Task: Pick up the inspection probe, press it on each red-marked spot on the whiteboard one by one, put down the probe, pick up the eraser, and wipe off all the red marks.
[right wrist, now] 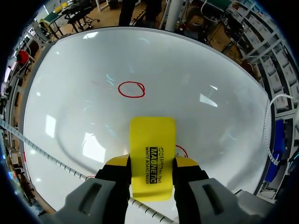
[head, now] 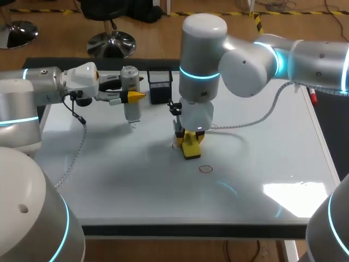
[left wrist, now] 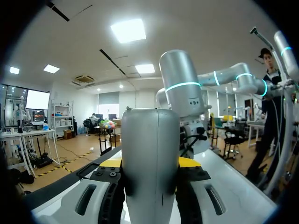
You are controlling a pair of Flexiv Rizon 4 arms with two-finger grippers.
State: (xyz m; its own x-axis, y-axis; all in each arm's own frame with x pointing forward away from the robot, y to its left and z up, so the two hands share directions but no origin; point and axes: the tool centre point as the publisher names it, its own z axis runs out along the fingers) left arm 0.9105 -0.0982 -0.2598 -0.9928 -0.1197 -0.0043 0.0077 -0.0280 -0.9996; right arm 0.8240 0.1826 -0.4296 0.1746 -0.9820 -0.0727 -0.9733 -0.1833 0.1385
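Whiteboard (head: 262,164): white, glossy, fills the middle of the head view. Left gripper (head: 132,97): enters from the left edge and sits in the upper left-centre, clenched on the inspection probe (head: 130,90). The probe is a grey cylinder, upright, with its lower end pointing down at the board. In the left wrist view the probe (left wrist: 150,158) fills the gap between the yellow-tipped fingers (left wrist: 189,162). Right gripper (head: 189,139): arm enters from the upper right and the gripper points down at frame centre, grasping the yellow eraser (head: 191,150) low over the board. Red circle (head: 205,169): on the board just below and right of the eraser, apart from it. In the right wrist view the eraser (right wrist: 153,156) sits between the fingers; the circle (right wrist: 131,89) lies ahead, and a second red mark (right wrist: 181,150) shows just beside the eraser. Black holder (head: 160,84): at the board's upper edge, right of the probe.
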